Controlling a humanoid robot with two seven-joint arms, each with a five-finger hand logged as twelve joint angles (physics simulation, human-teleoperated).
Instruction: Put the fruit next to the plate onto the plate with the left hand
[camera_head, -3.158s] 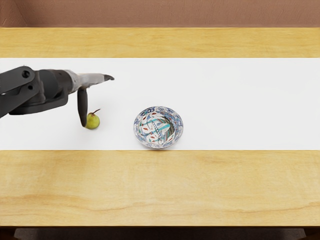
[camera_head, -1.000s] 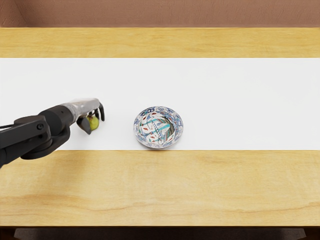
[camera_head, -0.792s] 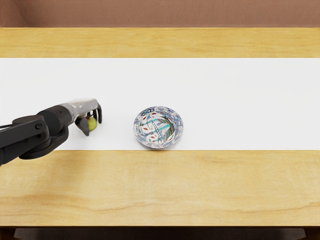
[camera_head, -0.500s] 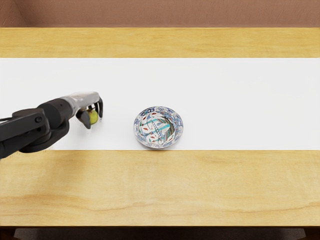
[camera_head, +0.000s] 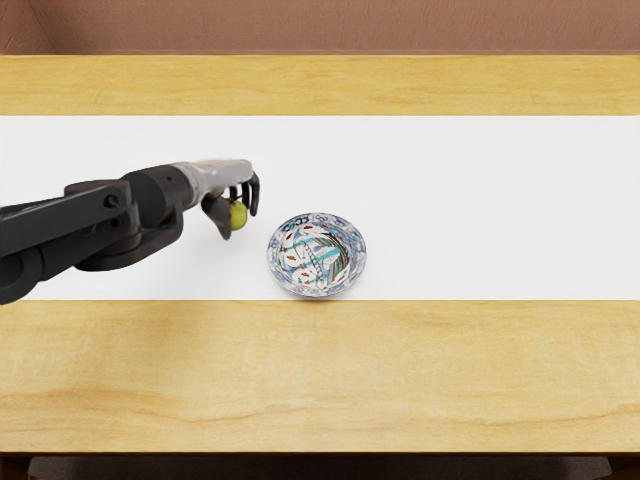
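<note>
A small green pear (camera_head: 238, 214) is held in my left hand (camera_head: 234, 205), whose dark fingers are curled around it. The hand and pear hover over the white runner, just left of and slightly above the patterned plate (camera_head: 316, 254). The plate, a shallow dish with blue, red and teal decoration, has nothing on it. My left arm reaches in from the picture's left edge. Part of the pear is hidden by the fingers. The right arm does not show.
A white runner (camera_head: 480, 200) crosses the wooden table (camera_head: 320, 380) from left to right. A brown wall (camera_head: 320, 25) runs behind the table's far edge.
The left hand came down on the pear, closed on it, lifted it and carried it to the right, close to the plate's left rim.
</note>
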